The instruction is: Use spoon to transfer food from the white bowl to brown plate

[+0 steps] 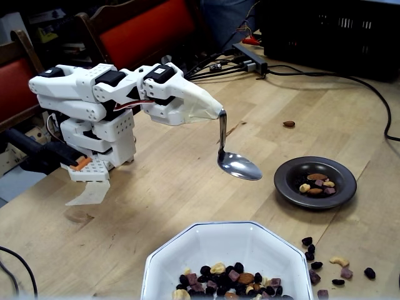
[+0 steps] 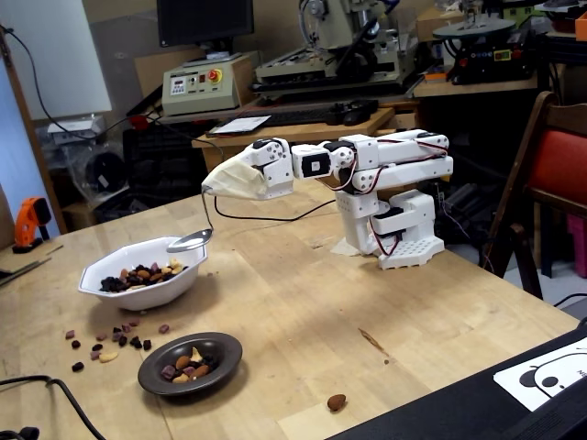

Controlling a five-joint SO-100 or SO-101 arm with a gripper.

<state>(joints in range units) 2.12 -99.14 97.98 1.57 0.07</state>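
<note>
The spoon (image 1: pixel 236 164) was shiny silver, its thin handle hanging down from the gripper (image 1: pixel 220 113), which was clamped on the handle top, its oval bowl empty and held in the air between the white bowl (image 1: pixel 187 247) and the plate (image 1: pixel 284 181). In a fixed view the spoon (image 2: pixel 191 240) hung just above the white bowl's (image 2: pixel 96 286) far rim, with the gripper (image 2: pixel 205 191) above it. Food (image 1: pixel 228 280) lay in the white bowl, some on the dark plate (image 2: pixel 220 359), and loose pieces (image 1: pixel 340 261) lay scattered on the pale wooden surface (image 1: pixel 175 187). One almond (image 2: pixel 337 401) lay apart. Red-backed chairs (image 1: pixel 140 28), cables and workshop machines stood around.
</note>
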